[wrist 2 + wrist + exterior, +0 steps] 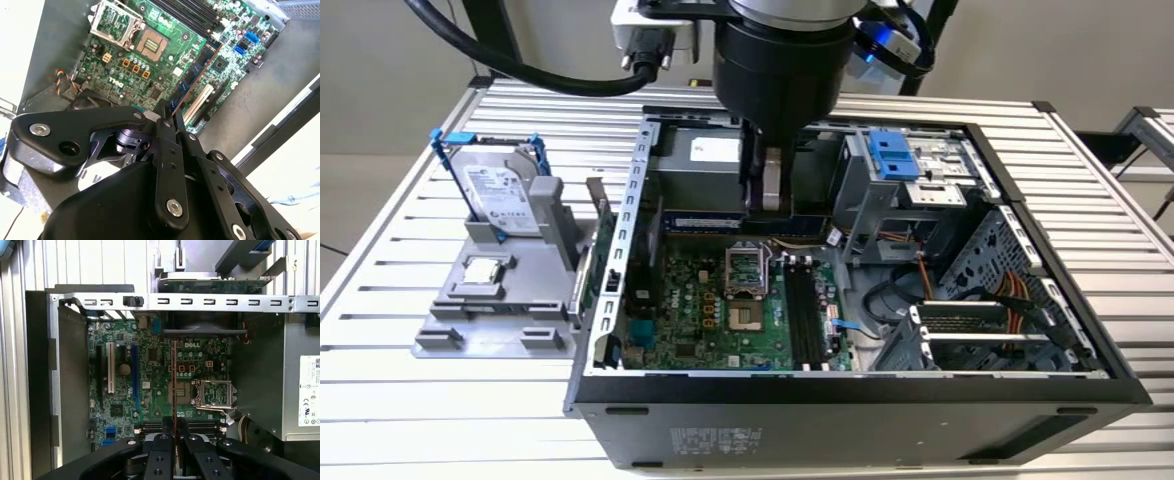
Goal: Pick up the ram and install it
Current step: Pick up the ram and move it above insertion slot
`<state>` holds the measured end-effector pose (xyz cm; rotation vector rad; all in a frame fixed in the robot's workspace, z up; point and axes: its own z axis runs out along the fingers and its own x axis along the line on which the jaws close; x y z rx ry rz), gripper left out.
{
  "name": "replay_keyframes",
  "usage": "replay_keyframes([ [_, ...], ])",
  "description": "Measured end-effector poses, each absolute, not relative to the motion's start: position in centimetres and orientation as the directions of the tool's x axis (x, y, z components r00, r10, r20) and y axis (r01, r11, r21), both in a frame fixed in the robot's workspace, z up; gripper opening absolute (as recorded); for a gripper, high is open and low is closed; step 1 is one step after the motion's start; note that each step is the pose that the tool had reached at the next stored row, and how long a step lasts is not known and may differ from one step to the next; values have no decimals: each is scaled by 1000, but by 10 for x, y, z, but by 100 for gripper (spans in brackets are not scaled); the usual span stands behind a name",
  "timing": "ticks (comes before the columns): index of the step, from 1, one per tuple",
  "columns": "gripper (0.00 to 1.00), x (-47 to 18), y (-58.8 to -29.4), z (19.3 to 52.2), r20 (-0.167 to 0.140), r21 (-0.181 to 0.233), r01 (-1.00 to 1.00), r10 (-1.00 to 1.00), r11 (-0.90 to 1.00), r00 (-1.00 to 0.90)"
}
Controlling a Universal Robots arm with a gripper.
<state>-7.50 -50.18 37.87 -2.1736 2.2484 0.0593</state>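
ram (173,385) between fingers (161,445) of gripper (173,424)

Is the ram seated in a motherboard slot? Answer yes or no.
No: in the exterior view the gripper holds the ram in the air, apart from the long black slots, which stand empty.

Ram (197,69) near end hidden between jaws; arm (774,60) cut off by exterior view's edge.

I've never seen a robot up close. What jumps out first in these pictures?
An open black metal computer case sits on a slatted table, its green motherboard exposed. Above it the black gripper pinches a thin blue-green ram stick. At the exterior view's left stands a silver hard drive.
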Motion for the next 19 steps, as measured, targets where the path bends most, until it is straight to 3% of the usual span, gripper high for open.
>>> replay_keyframes([
  [19, 0, -59, -502, 379, -36, 18, -999, -999, 34, -34],
])
